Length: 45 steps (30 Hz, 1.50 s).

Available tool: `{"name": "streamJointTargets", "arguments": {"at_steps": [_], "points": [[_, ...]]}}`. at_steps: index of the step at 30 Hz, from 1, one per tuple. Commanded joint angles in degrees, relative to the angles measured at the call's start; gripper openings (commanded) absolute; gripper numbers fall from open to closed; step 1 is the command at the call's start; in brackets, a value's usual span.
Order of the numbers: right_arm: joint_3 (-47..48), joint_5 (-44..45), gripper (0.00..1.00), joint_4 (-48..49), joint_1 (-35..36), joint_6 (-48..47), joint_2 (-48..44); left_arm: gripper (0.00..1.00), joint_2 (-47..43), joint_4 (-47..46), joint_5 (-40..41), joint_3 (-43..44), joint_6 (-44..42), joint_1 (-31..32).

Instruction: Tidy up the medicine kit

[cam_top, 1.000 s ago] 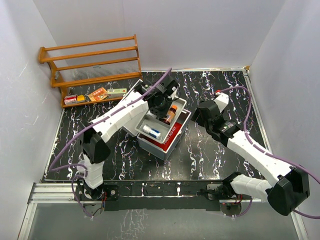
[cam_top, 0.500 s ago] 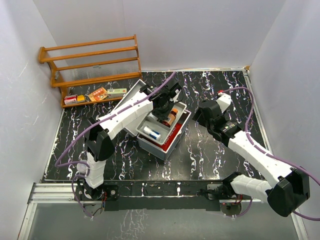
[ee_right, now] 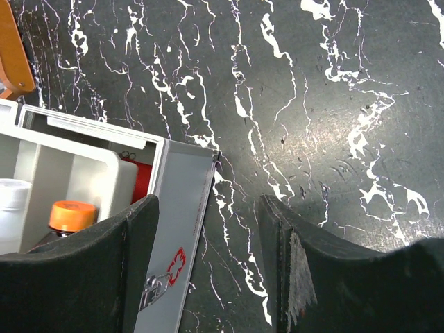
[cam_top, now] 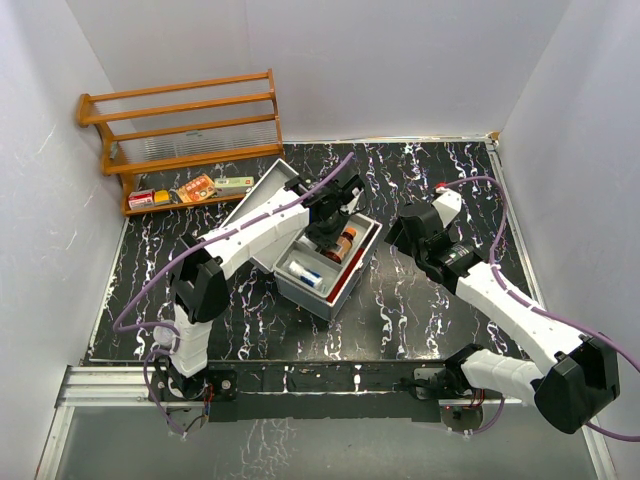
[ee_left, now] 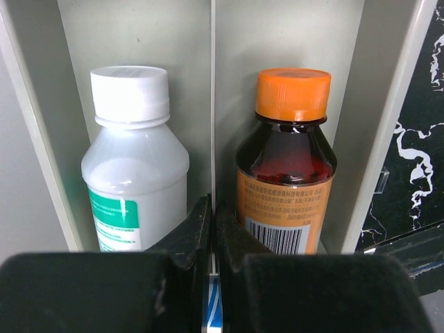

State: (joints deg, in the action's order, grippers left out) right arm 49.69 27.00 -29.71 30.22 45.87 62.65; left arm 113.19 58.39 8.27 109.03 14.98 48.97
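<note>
- Change over the last sec: the left gripper (cam_top: 325, 238) has carried the grey tray (cam_top: 300, 262) down and toward the near side. A moment back the tray sat higher and skewed over the red lining. It now lies squarely in the medicine kit (cam_top: 305, 298), with only a red strip showing on the right.
- Meaning for the task (my read): the tray insert looks seated or nearly so. Next would be letting go, then loading what's left and shutting the lid (cam_top: 255, 200).
- Left tool: fingers pressed tight together on the tray's centre divider, btwn the two bottle bays. It seems to hold the tray by that wall.
- Right gripper (cam_top: 405, 232): jaws wide apart, nothing btwn them, hanging over bare table (cam_top: 420, 300) just right of the kit. No change there.
- Kit location: mid-table, slightly left of centre, lid propped open toward the far-left.
- Counts:
  - 2 bottles in the tray, side by side: 1 white-capped bottle (ee_left: 132, 173), 1 orange-capped bottle (ee_left: 288, 173).
  - 1 small white-and-blue item (cam_top: 305, 271) in the tray's near bay.
  - 1 wooden rack (cam_top: 180, 120) at far-left, approx 3 boxes (cam_top: 195, 189) on its bottom shelf (too small to count for sure).
</note>
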Motion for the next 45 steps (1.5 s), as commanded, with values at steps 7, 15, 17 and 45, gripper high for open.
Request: {"name": "streamJointTargets", "arguments": {"at_steps": [7,15,17,45], "points": [[-0.73,0.07,0.57,2.62,-0.41,1.12,-1.37,0.0,-0.74,-3.84,-1.03,-2.4,0.75,0.31],[-1.0,-0.26,0.57,2.73,-0.47,1.18,-1.82,0.0,0.12,-6.16,-1.01,-2.18,0.27,0.33],[-1.08,-0.36,0.57,2.73,-0.42,1.16,-1.91,0.0,0.77,-5.99,-0.55,-1.97,0.09,0.33],[-1.7,-1.34,0.57,2.91,-0.51,1.37,-3.07,0.29,-0.43,-2.41,1.85,-0.18,1.88,0.27]]}}
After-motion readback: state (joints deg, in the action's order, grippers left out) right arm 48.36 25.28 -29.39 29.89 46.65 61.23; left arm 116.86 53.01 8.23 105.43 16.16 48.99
